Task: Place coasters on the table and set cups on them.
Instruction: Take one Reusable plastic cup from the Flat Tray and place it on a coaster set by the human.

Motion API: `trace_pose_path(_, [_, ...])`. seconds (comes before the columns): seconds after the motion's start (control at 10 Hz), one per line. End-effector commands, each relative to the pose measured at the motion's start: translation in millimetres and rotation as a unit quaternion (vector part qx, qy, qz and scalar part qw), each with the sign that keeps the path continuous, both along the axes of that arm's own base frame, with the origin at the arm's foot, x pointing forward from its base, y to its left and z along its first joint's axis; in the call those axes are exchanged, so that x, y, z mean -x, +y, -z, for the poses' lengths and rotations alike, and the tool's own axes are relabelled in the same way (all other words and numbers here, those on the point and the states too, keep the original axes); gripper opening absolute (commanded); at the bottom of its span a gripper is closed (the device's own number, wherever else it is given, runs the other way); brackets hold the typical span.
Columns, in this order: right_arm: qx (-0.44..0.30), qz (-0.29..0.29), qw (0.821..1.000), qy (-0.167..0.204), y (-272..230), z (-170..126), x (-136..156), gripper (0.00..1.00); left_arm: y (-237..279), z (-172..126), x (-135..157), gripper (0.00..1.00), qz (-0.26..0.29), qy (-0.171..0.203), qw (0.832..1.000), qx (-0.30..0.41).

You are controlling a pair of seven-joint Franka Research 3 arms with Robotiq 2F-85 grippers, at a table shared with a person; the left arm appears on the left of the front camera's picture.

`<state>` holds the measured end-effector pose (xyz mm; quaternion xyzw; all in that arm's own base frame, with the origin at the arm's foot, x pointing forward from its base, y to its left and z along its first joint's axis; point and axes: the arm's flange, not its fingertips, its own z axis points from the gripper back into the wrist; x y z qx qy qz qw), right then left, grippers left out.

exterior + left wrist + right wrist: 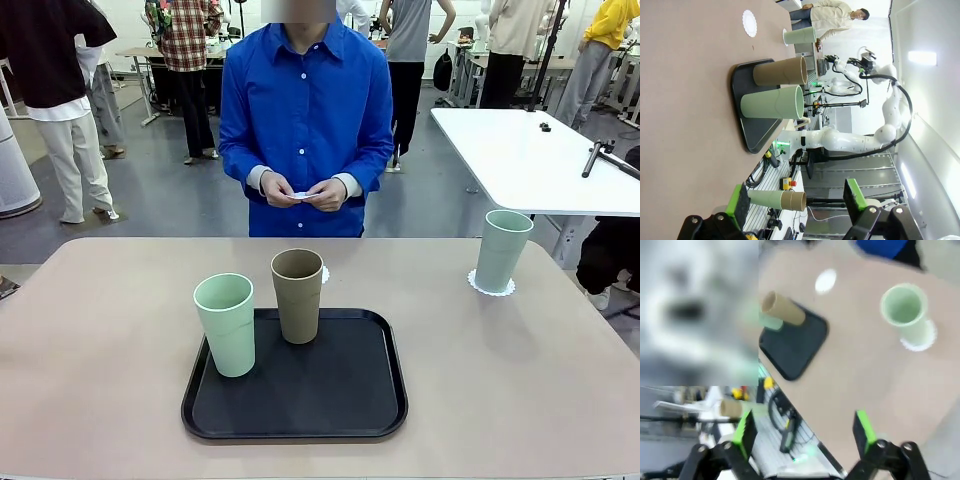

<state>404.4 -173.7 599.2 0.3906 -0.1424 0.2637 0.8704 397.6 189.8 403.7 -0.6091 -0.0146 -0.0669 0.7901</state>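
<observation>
On the black tray (pixel 300 410) stand a mint cup (pixel 225 325) and an olive-brown cup (pixel 297 295). Another mint cup (pixel 501 250) stands on a white coaster (pixel 491 287) at the table's (pixel 100 340) far right. A bare coaster (pixel 324 273) peeks out behind the brown cup. The person's hands hold a further white coaster (pixel 300 195). My left gripper (pixel 796 200) is open, well off from the tray cups (pixel 772 102). High above the table, my right gripper (pixel 805 432) is open and tilted toward the mint cup (pixel 903 310), the bare coaster (pixel 825 281) and the brown cup (pixel 782 308).
The person in a blue shirt (pixel 305 120) stands at the far edge. A white table (pixel 530 160) is behind at the right. The tabletop has free room left and right of the tray. My right arm (pixel 855 140) shows off the table's side in the left wrist view.
</observation>
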Motion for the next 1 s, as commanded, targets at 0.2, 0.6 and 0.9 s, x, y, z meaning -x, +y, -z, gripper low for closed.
trace_pose_path(0.2, [0.187, -0.126, 0.959, -0.171, 116, -24, 2, 1.00, 1, -2, 1, 1.00, -0.002, -0.003, 1.000, 0.004])
trace_pose_path(0.6, [0.260, -0.232, 0.912, -0.217, 235, 30, -6, 1.00, 1, -2, 1, 1.00, -0.002, -0.003, 1.000, 0.004])
trace_pose_path(0.9, [0.242, -0.258, 0.915, -0.191, 270, 82, -28, 1.00, 1, -2, 1, 1.00, -0.002, -0.003, 1.000, 0.004])
